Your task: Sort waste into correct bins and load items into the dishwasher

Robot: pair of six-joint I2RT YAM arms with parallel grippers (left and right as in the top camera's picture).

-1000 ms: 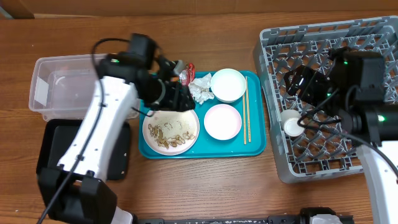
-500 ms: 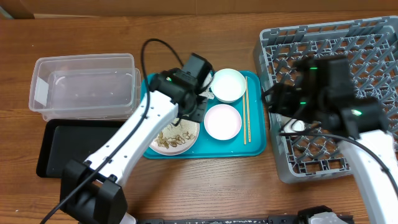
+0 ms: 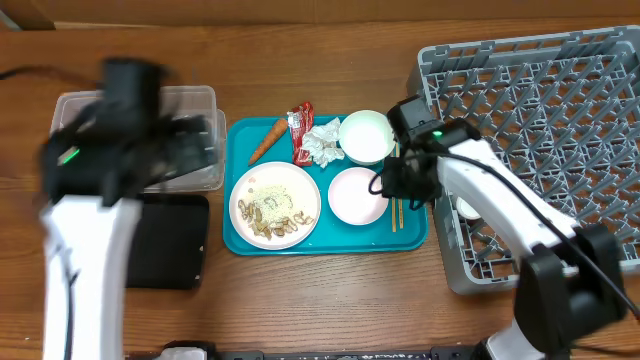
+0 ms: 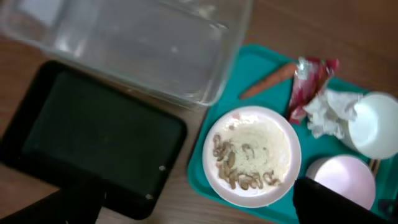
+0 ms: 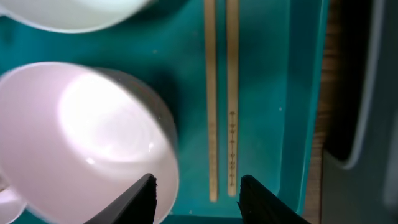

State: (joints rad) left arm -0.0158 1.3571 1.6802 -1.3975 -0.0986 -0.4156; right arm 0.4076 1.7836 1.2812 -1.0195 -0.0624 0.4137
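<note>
Chopsticks (image 5: 231, 112) lie on the teal tray (image 5: 273, 74), near its right edge beside a white bowl (image 5: 93, 137) — the right gripper (image 5: 198, 183) hovers over their ends, fingers spread and empty. Loading step, I judge: next it should lower and pinch both sticks together.

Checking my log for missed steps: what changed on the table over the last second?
The left arm swung left off the teal tray to above the clear box and black tray, holding nothing. The right claw left the rack and now hangs open astride the chopsticks. Bowls, plate, wrapper and tissue stayed put.
</note>
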